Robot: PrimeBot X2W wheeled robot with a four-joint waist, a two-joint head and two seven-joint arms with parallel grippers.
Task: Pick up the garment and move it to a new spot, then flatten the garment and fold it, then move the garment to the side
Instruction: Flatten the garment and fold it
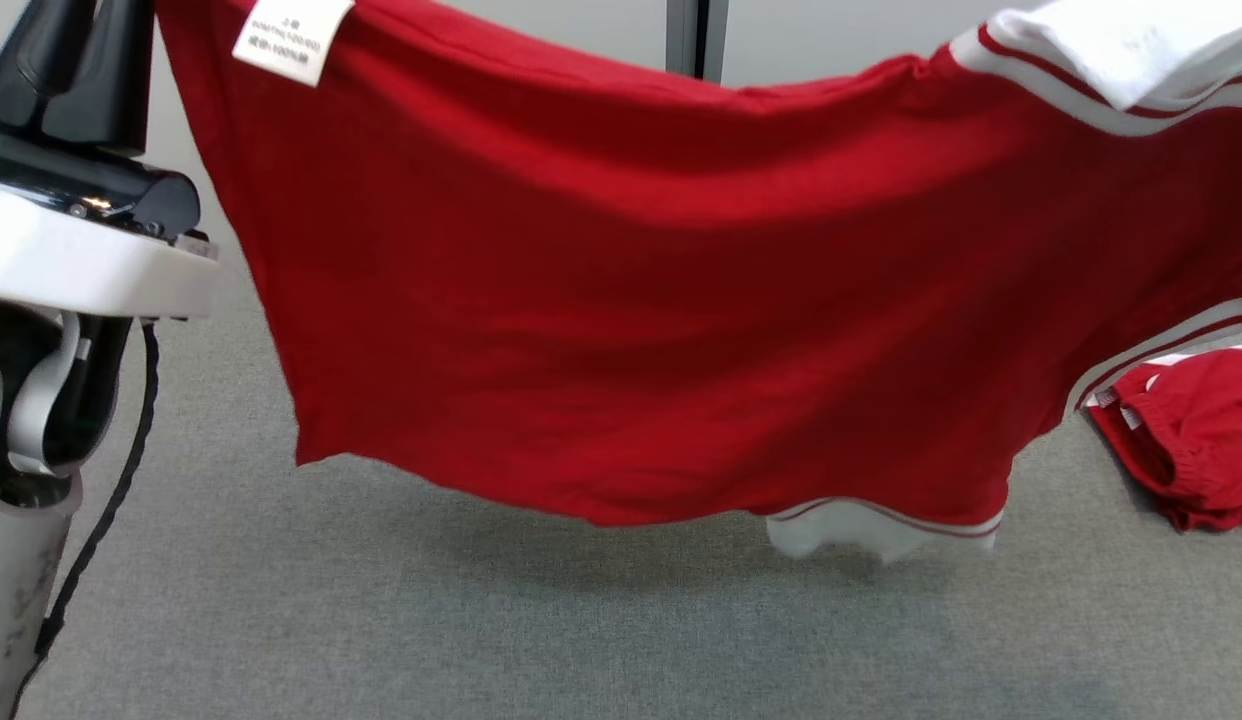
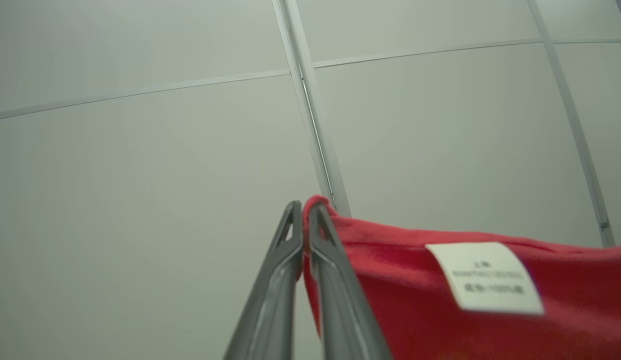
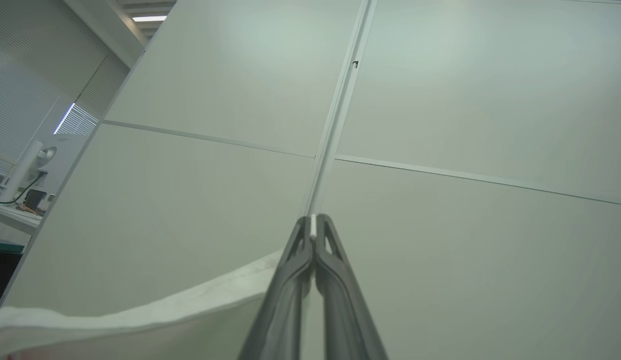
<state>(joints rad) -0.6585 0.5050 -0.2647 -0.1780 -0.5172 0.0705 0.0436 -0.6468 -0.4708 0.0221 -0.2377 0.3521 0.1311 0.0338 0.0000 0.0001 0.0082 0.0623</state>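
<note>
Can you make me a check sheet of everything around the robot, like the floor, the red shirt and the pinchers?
Surface: grey carpet, the garment's shadow on it.
Job's things: red garment with white trim, held up and stretched between both grippers; white label near its left corner.
Clutter: second red garment crumpled on the carpet at right.
Grippers: left gripper, jaws shut on the red corner; right gripper, jaws shut on the white edge.
Cables: black cable hanging beside the left arm.
Surroundings: pale partition wall; a desk beyond it.
</note>
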